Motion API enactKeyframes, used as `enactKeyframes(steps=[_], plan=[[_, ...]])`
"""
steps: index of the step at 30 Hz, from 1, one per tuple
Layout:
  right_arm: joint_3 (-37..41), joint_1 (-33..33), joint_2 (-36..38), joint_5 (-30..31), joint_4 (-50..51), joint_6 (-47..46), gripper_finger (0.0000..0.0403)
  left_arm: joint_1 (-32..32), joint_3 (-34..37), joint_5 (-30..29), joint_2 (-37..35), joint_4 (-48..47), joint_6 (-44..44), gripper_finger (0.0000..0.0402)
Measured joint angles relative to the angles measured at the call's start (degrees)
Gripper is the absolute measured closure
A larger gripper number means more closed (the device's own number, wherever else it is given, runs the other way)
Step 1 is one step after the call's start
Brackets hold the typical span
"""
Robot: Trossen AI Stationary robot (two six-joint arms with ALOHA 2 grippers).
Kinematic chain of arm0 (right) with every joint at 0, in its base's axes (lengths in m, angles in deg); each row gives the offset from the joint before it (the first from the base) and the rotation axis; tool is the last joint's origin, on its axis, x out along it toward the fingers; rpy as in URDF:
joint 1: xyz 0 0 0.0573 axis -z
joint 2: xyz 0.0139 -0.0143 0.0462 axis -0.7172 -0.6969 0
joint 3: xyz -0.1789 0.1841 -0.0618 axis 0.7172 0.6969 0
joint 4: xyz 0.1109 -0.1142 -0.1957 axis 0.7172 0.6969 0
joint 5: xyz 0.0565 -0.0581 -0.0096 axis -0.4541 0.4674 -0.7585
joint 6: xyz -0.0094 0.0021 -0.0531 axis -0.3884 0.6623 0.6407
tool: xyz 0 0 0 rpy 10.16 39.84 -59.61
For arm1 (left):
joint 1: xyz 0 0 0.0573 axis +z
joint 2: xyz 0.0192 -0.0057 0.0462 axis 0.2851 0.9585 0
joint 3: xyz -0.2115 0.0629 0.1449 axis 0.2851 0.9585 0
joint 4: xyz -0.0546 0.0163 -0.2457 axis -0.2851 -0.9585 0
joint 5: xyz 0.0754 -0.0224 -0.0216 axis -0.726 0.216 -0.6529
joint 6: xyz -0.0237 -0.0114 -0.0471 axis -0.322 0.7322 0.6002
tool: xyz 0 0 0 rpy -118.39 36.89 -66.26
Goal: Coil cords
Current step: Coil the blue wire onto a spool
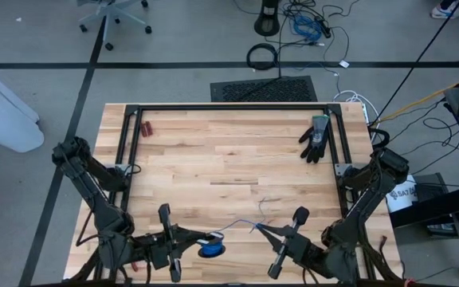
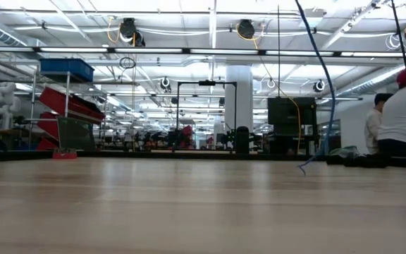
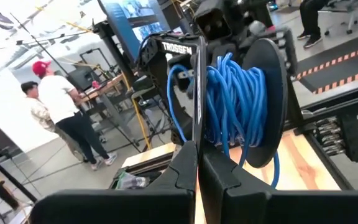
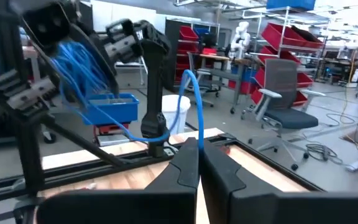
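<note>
- Near the table's front edge, the left gripper [image 1: 200, 239] is clamped on the flange of a black spool, with the blue cord [image 1: 211, 249] wound on it just past its fingertips.
- Right gripper [image 1: 260, 230] sits close by, facing it, jaws shut on the cord's loose run; the right wrist view shows the blue line arcing up from between its fingers [image 4: 185, 163].
- A short slack length [image 1: 236, 226] spans the gap between the two grippers, and a thin tail [image 1: 268, 206] trails onto the wood beyond the right one.
- Judged step: adding the next loop. It probably goes best if the right arm carries its held length round to the coil with light tension, so the bundle keeps its shape.
- The left clamp should hold firm; the loops [image 3: 232, 99] look loose and could spill if it eases.
- Room is tight behind: both grippers work right at the front edge, so swings should go forward, over the table's bare middle [image 1: 229, 159].
- Glove [image 1: 315, 137] and pliers [image 1: 146, 127] lie far off near the back corners, well apart from any likely sweep.
- Frame rails [image 1: 229, 107] bound the back and sides; both arms stand at the side rails and reach over them.
</note>
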State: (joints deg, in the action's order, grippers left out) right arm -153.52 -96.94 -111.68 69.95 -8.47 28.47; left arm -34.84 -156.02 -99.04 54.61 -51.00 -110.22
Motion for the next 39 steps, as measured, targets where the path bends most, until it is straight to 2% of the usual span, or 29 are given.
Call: enactKeyframes(steps=[6, 17, 21, 31, 39], plan=[[0.00, 0.00, -0.01, -4.26, -5.29, 4.92, 0.0403, 1.73, 0.00, -0.55, 0.02, -3.59, 2.83, 0.0395], [0.00, -0.13, -0.02, -6.55, -13.15, 12.50, 0.0403, 2.70, -0.01, -2.39, 0.04, -6.15, 5.17, 0.0395], [0.00, -0.13, -0.02, -11.16, -17.56, 15.70, 0.0403, 3.04, -0.01, -2.52, 0.04, -6.85, 5.82, 0.0395], [0.00, 0.49, -0.02, -20.53, -20.10, 15.65, 0.0403, 6.23, 0.00, -2.86, 0.76, -10.07, 8.86, 0.0395], [0.00, 2.62, -0.02, -22.49, -20.08, 14.32, 0.0403, 8.76, 0.00, -2.97, 2.93, -9.86, 8.84, 0.0395]])
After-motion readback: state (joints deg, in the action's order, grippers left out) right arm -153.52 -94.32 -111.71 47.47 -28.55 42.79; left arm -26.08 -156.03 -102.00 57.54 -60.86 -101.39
